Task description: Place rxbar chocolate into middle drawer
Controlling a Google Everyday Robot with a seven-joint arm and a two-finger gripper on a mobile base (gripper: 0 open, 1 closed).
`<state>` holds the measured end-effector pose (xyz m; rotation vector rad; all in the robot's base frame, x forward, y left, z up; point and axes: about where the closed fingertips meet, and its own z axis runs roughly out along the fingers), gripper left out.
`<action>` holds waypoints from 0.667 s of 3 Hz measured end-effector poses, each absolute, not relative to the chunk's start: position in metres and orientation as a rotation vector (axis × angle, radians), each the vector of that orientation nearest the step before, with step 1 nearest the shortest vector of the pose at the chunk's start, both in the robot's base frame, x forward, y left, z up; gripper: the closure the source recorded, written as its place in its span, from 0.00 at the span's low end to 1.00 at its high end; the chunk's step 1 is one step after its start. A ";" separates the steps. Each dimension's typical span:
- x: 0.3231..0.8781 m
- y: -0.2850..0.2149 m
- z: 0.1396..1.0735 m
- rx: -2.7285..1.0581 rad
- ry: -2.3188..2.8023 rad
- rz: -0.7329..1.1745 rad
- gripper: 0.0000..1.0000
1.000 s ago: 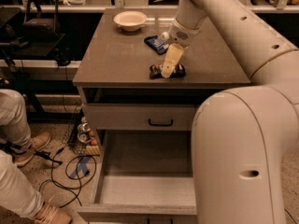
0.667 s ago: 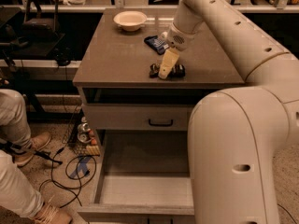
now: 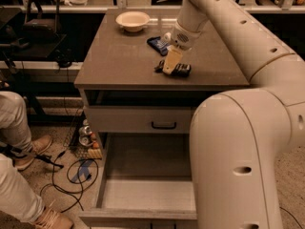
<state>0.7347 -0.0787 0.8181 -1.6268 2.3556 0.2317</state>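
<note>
The rxbar chocolate [image 3: 180, 69] lies dark and flat on the cabinet top [image 3: 119, 61], near its front edge right of centre. My gripper [image 3: 171, 65] reaches down from the arm and sits right on the bar's left part, covering some of it. The middle drawer [image 3: 143, 175] is pulled out wide below, and its pale floor shows nothing on it. My arm's large near link hides the drawer's right side.
A blue-wrapped bar [image 3: 157, 44] lies just behind the gripper and a pale bowl [image 3: 133, 20] stands at the back. A shut drawer front with a black handle [image 3: 163, 125] is above the open drawer. A person's legs [image 3: 19, 175] and cables [image 3: 71, 168] are on the floor at left.
My gripper has stayed at the dark bar, shifting only slightly. The arm's big near link has moved a little to the left in view. The bar has turned and shifted slightly.
</note>
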 end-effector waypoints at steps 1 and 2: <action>0.735 -0.079 0.823 -1.627 2.356 0.232 0.95; 0.719 -0.103 0.851 -1.509 2.326 0.248 1.00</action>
